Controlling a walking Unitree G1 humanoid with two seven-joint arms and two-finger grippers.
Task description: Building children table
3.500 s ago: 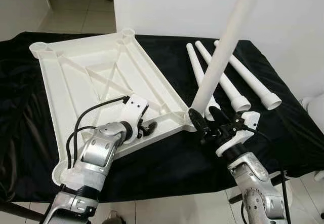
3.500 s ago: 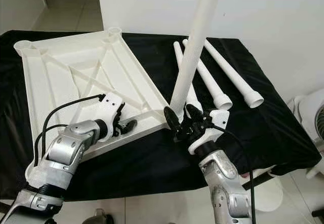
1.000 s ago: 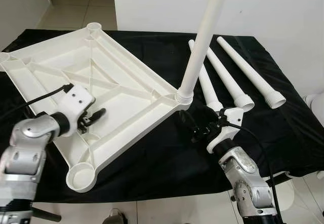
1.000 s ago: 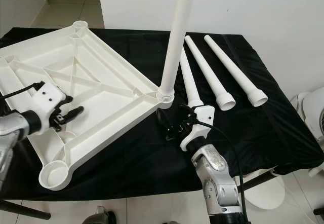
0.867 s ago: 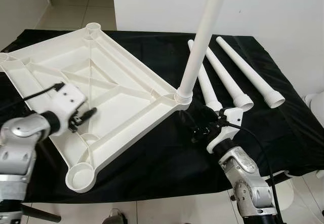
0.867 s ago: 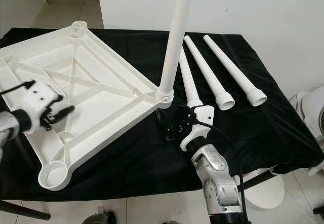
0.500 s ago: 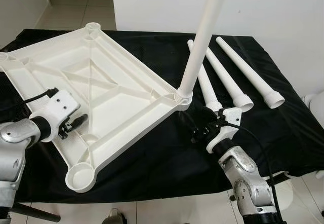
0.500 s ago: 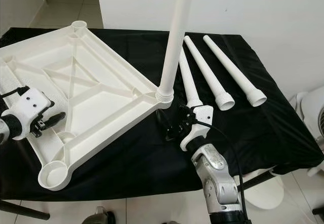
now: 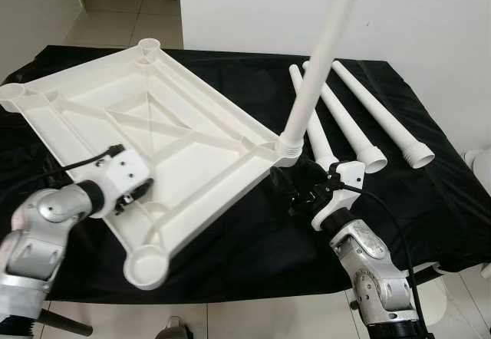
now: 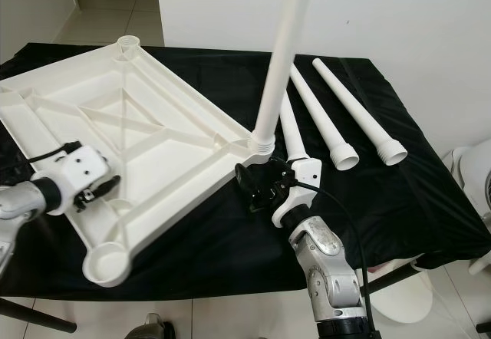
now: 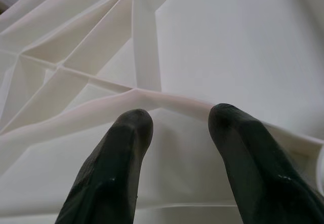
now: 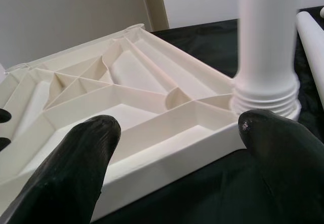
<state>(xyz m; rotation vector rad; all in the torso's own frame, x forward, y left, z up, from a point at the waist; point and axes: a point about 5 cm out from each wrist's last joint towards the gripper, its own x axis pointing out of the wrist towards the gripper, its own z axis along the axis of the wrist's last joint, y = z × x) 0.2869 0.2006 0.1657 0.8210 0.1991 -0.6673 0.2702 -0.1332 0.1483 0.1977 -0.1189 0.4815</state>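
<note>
The white plastic table top panel (image 9: 146,132) lies upside down on the black-draped tabletop (image 9: 430,178), ribs facing up, which puts its corner sockets where legs can be pushed in from above. One leg (image 9: 318,63) already stands upright in the corner socket nearest the robot's right side, its threaded collar seated on the corner.

The right tool (image 9: 295,189) sits just beside that corner, low against the panel's edge. In the right wrist view its two black fingers (image 12: 76,158) are spread wide apart, with the panel edge between them and the leg's collar beyond the right finger's tip, gripping nothing. It looks placed to steady the corner or check the seated leg, though that is a judgement.

The left tool (image 9: 138,193) rests on the ribbed underside near the robot-side edge of the panel. Its fingers (image 11: 121,148) are parted, the tips touching or very close to a raised rib, not closed on it. Pressing there would likely hold or turn the panel so that another socket comes within reach.

Three more legs (image 9: 345,120) lie side by side on the cloth to the right of the panel, wide ends toward the robot, ready to pick up. The empty round socket (image 9: 147,264) at the near corner seems the likeliest next target.

The panel is glossy, stiff, rectangular, with diagonal bracing ribs.
</note>
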